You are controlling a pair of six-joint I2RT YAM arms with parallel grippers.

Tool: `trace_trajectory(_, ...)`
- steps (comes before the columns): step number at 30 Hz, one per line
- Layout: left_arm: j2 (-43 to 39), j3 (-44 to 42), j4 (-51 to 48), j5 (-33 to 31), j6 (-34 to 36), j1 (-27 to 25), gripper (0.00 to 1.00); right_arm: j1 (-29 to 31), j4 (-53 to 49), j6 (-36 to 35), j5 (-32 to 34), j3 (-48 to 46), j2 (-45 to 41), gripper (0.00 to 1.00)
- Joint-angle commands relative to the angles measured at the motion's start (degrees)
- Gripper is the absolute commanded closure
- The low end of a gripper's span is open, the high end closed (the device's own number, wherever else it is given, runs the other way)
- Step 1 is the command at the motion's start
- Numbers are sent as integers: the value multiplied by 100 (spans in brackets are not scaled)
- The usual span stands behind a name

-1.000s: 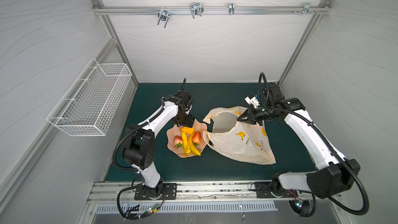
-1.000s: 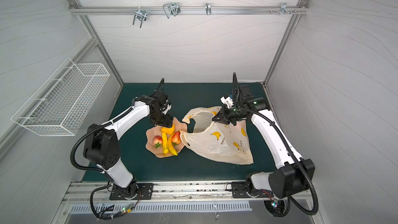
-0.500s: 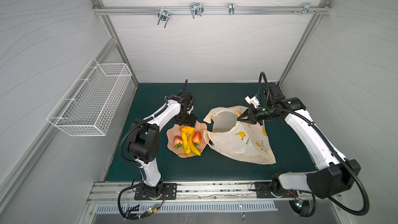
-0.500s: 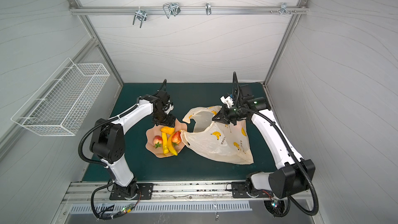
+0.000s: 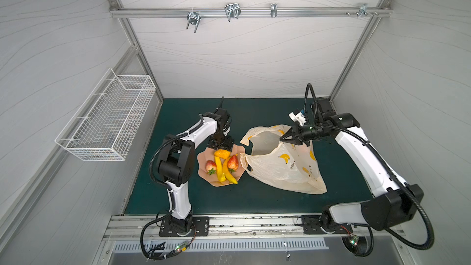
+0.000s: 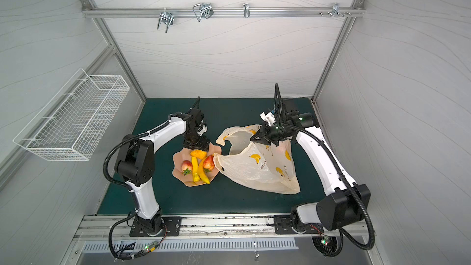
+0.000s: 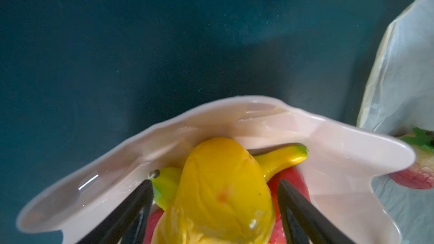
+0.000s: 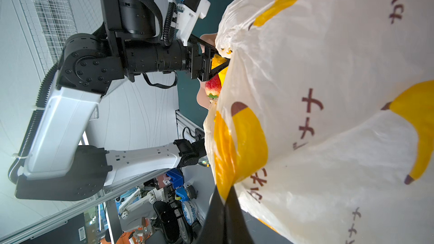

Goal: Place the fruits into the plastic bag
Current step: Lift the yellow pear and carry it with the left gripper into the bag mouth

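A pink scalloped plate (image 5: pixel 204 174) holds the fruits: an orange one (image 5: pixel 221 153) at its far edge, two strawberries (image 5: pixel 211 166) and two bananas (image 5: pixel 226 174). My left gripper (image 5: pixel 220 146) hangs low over the orange fruit (image 7: pixel 223 191). It is open, with a black finger (image 7: pixel 131 207) on either side of the fruit and a gap to each. The cream plastic bag (image 5: pixel 283 166) lies to the plate's right with its mouth held up. My right gripper (image 5: pixel 281 140) is shut on the bag's far rim (image 8: pixel 328 90).
A white wire basket (image 5: pixel 107 123) hangs on the left wall. The bag's near handle (image 5: pixel 244 160) drapes against the plate's right edge. Dark green mat (image 5: pixel 254 200) stretches in front of plate and bag. Metal hooks (image 5: pixel 230 12) sit on the rail at the back.
My left gripper has come down over the orange fruit. The right arm and the bag have not moved.
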Motion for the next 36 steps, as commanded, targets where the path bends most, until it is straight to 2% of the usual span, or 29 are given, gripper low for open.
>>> trace_trajectory(1, 117, 236, -48, 16, -21, 11, 19, -32, -147, -117, -112, 130, 55, 99)
trace_trajectory(7, 52, 234, -182, 7, -56, 13, 32, -32, -191, -174, -79, 131, 45, 99)
trace_trajectory(15, -339, 355, -359, -21, -155, 19, 44, -35, -182, -167, -49, 128, 43, 99)
trace_trajectory(29, -1240, 1040, -965, 223, -277, 19, 49, -39, -215, -141, -1, 122, 3, 99)
trace_trajectory(36, -2093, 845, -564, 658, -89, -183, 48, -35, -278, -167, 32, 98, -75, 99)
